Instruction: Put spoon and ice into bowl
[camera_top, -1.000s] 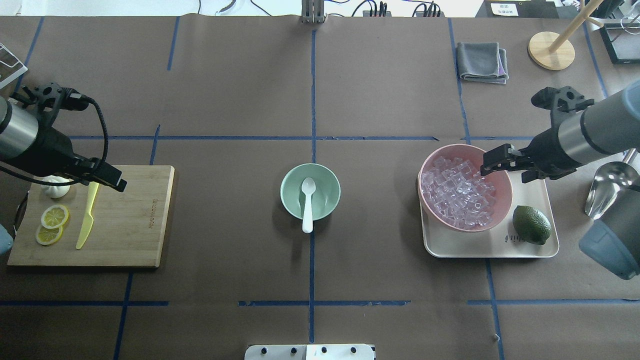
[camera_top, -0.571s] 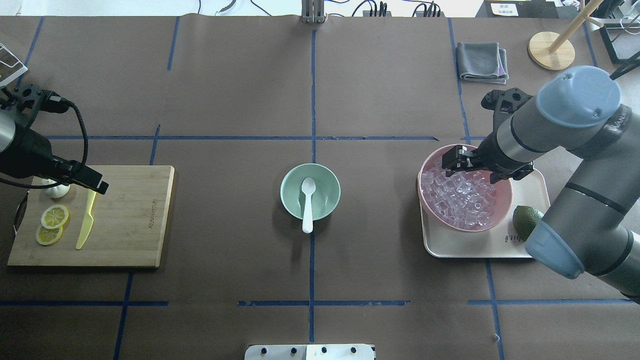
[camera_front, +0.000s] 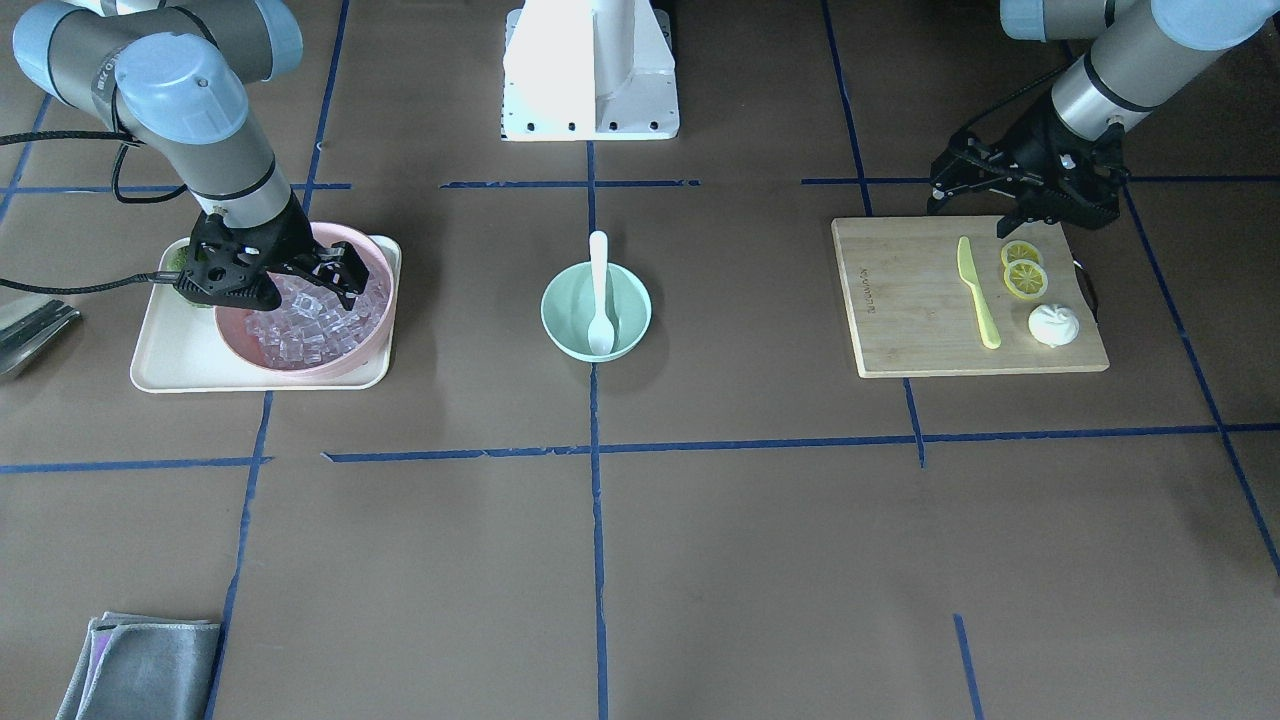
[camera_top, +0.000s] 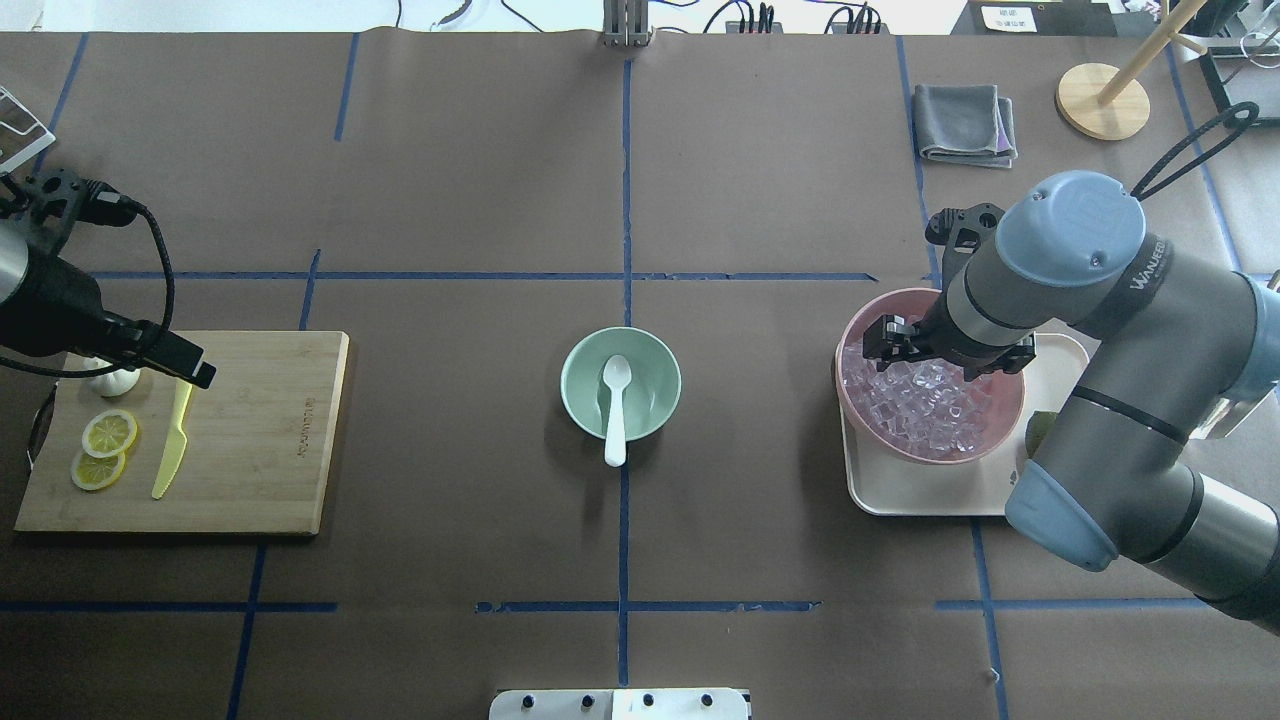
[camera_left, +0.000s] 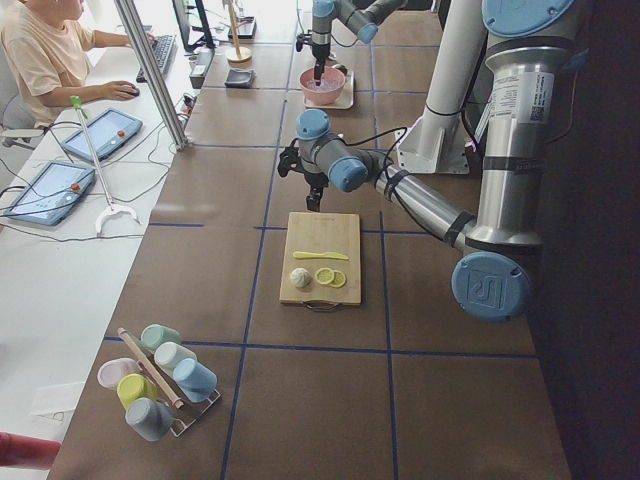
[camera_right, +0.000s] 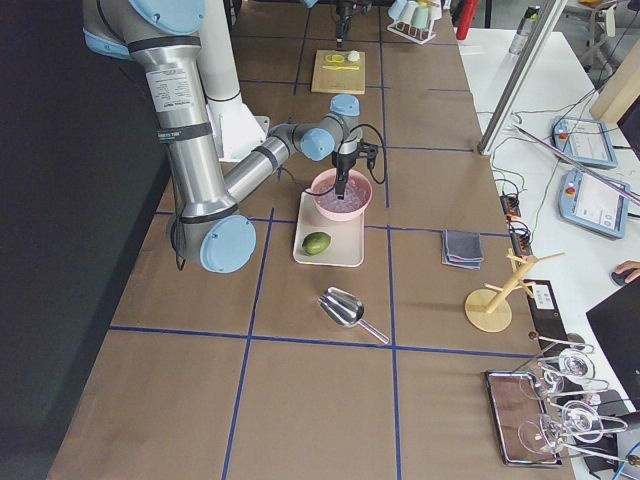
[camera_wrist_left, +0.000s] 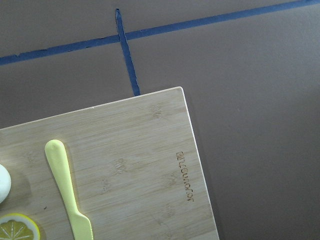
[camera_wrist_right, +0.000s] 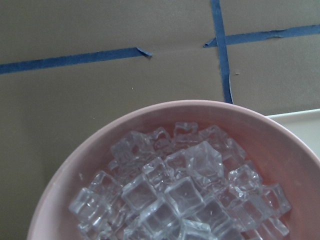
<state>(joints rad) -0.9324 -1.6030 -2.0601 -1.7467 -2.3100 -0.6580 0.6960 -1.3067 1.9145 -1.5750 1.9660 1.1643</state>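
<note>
The white spoon (camera_top: 615, 410) lies in the mint-green bowl (camera_top: 575, 385) at the table's middle, scoop inside and handle over the near rim; both also show in the front view, the spoon (camera_front: 599, 290) and the bowl (camera_front: 560, 325). The ice (camera_top: 925, 400) fills the pink bowl (camera_top: 1008, 415), seen close in the right wrist view (camera_wrist_right: 180, 195). My right gripper (camera_top: 882, 340) hangs over the pink bowl's left part, just above the ice, jaws apart and empty in the front view (camera_front: 345, 280). My left gripper (camera_top: 195, 372) is open and empty over the cutting board's back left.
The pink bowl sits on a cream tray (camera_top: 920, 495) with a lime (camera_right: 317, 243). The wooden cutting board (camera_top: 260, 440) holds a yellow-green knife (camera_top: 170, 455) and lemon slices (camera_top: 105, 440). A grey cloth (camera_top: 965, 122) lies at the back right, a metal scoop (camera_right: 345, 308) beyond the tray.
My right arm has swung left, bringing its gripper from the pink bowl's right rim across over the ice. My left gripper drew back left early on, then stayed still.
</note>
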